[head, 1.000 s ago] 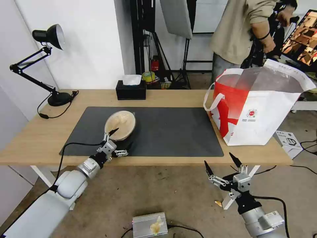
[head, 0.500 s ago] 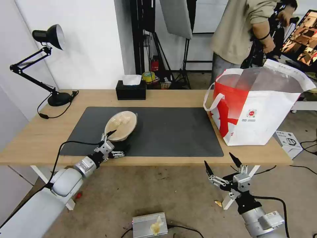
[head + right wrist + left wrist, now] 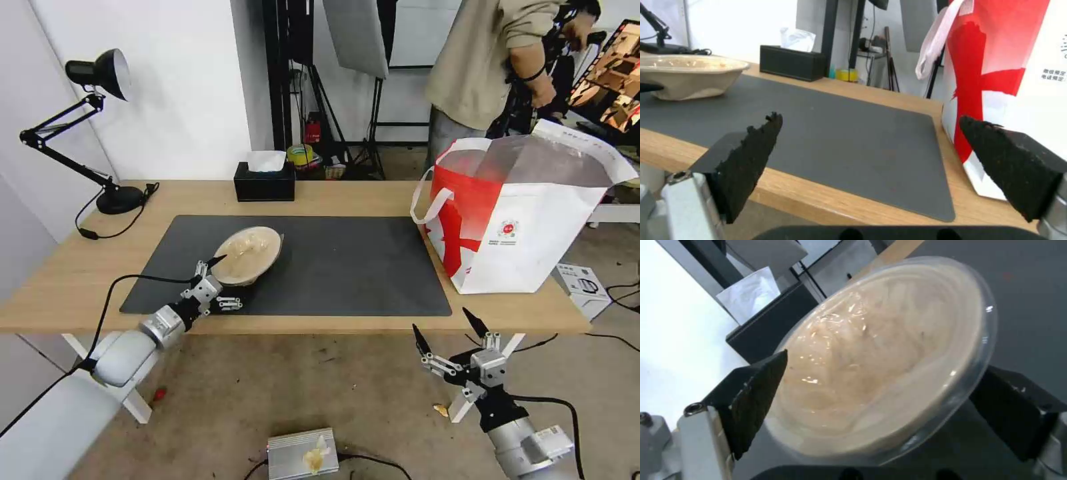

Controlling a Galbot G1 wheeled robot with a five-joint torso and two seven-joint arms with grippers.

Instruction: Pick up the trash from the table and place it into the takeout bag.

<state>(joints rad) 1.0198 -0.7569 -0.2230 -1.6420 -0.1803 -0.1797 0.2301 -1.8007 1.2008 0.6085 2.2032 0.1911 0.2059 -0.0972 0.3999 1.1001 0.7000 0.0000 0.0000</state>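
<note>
Desk, long light wood with dark grey mat, holds the red-and-white takeout bag well to the right of the left tool, mouth open; tan paper bowl now sitting on the mat, shifted toward the bag versus a second ago, left tool open at its near rim, one finger on each side; lift not yet under way, carry to bag remains; right tool hangs below the desk front edge, fingers spread wide, nothing in it, unmoved; behind the bowl sits a black tissue box, black lamp far left; concrete floor, studio stands behind.
</note>
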